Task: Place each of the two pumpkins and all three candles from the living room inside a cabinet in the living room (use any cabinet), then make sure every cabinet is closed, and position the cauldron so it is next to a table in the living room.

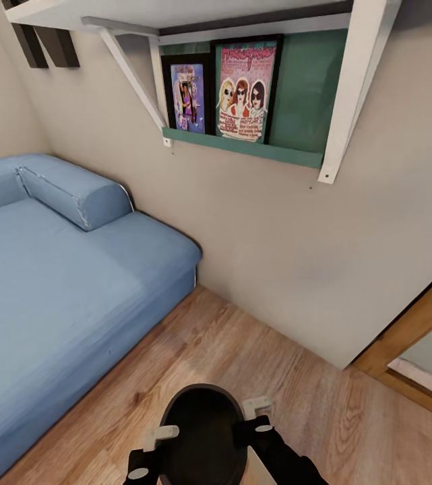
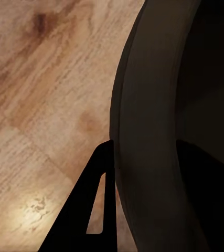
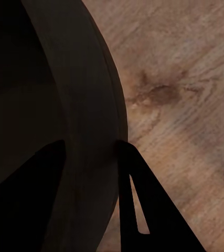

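One black pot [image 1: 202,431], round, mouth wide open and dark inside, low at the front of the head view. Held up over the wood floor [image 1: 242,364], one gripper on each side of it.

Left gripper [image 1: 149,453] on the pot's left rim. Two fingers there: one dark finger [image 2: 98,210] outside the wall, one inside the mouth, wall of the pot [image 2: 143,157] pinched between them. Jaws closed down only as far as that thin wall, with hold of the rim.

Right gripper [image 1: 259,419] on the pot's right rim. Same grip here: one dark finger [image 3: 143,210] outside the pot [image 3: 85,131], one inside, rim squeezed between the two. Brown wood planks [image 3: 185,94] behind the pot in this view, and more planks [image 2: 38,105] in the left wrist view.

One blue sofa [image 1: 47,296] to the left of the pot, with one long round cushion [image 1: 74,192] on it. One pale wall [image 1: 296,229] past the pot. One white shelf [image 1: 242,87] high up on that wall, above the pot, with two framed pictures [image 1: 242,87] standing side by side. One wooden door frame [image 1: 418,330] to the right of the pot.
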{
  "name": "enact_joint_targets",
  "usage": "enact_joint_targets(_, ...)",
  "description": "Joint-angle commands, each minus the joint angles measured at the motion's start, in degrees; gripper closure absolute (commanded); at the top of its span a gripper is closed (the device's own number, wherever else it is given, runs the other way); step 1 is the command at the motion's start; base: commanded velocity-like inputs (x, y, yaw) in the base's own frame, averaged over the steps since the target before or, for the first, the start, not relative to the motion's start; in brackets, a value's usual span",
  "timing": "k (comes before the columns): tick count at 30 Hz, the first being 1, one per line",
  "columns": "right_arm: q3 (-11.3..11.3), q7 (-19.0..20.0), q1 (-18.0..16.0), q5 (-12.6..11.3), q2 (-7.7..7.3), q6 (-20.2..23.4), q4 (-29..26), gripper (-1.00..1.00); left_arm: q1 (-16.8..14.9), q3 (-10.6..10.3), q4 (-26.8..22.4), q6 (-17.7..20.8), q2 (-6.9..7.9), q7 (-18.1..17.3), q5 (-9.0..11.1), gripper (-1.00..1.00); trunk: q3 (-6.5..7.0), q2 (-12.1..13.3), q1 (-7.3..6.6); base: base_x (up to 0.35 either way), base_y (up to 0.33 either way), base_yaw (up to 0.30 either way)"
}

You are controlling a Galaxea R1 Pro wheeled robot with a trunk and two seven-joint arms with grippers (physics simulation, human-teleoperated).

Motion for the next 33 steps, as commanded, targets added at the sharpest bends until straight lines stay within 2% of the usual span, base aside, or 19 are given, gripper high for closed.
enact_joint_targets(1, 0.4, -0.3, 0.0, -1.0, 1.53, -0.1, -0.3, 1.0, 0.0, -0.4, 0.0, 0.1, -0.18, -1.5, 1.3, 1.0, 0.14, 0.4, -0.24, 0.0, 0.0, 0.0)
enact_joint_targets(4, 0.4, -0.3, 0.0, -1.0, 1.54, -0.1, -0.3, 1.0, 0.0, -0.4, 0.0, 0.1, -0.18, -1.6, 1.3, 1.0, 0.68, 1.6, -0.9, 0.0, 0.0, 0.0)
enact_joint_targets(13, 0.5, -0.2, 0.0, -1.0, 1.57, -0.1, -0.4, 1.0, 0.0, -0.4, 0.0, 0.1, -0.15, -1.5, 1.3, 1.0, 0.68, 1.6, -0.9, 0.0, 0.0, 0.028)
enact_joint_targets(33, 0.5, -0.2, 0.0, -1.0, 1.61, -0.1, -0.3, 1.0, 0.0, -0.4, 0.0, 0.1, -0.1, -1.4, 1.3, 1.0, 0.68, 1.6, -0.9, 0.0, 0.0, 0.27)
